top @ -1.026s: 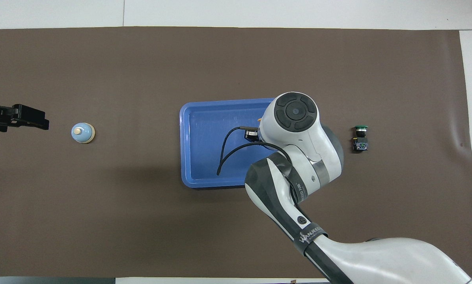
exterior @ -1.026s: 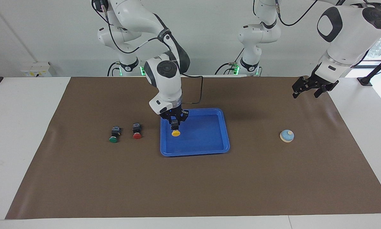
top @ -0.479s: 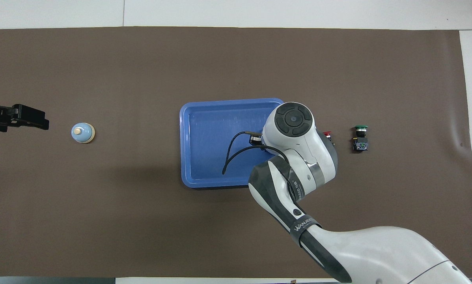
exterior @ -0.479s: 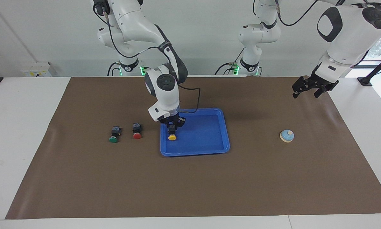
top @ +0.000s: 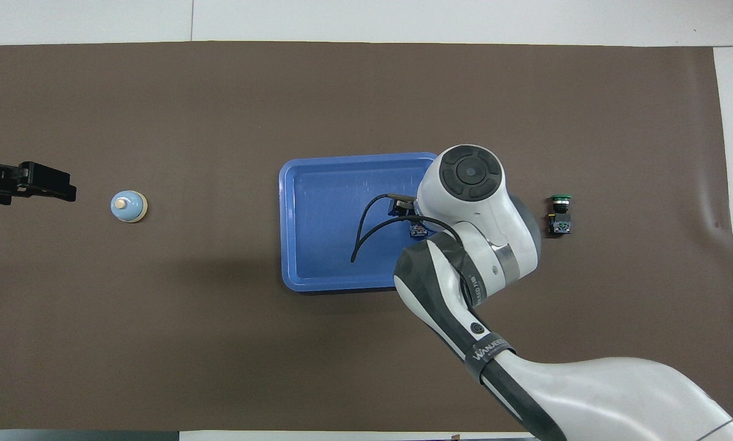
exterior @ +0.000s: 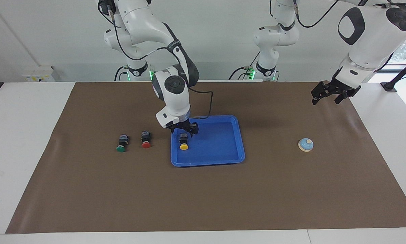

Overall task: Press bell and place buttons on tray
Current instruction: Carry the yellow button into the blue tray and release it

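The blue tray (exterior: 219, 149) lies mid-mat, also in the overhead view (top: 323, 245). The yellow button (exterior: 183, 142) lies in the tray at the end toward the right arm. My right gripper (exterior: 185, 130) hangs just above it, open and empty. The red button (exterior: 146, 139) and the green button (exterior: 121, 142) lie on the mat beside the tray, toward the right arm's end. The green button also shows in the overhead view (top: 559, 214), where my right arm hides the red one. The light-blue bell (exterior: 305, 144) sits toward the left arm's end. My left gripper (exterior: 328, 95) waits in the air over that end of the mat.
A brown mat (exterior: 203, 203) covers the white table (exterior: 19, 135). A black cable (top: 360, 236) from my right wrist hangs over the tray.
My right gripper lowered the yellow button onto the tray floor and let it go. The left arm has not moved.
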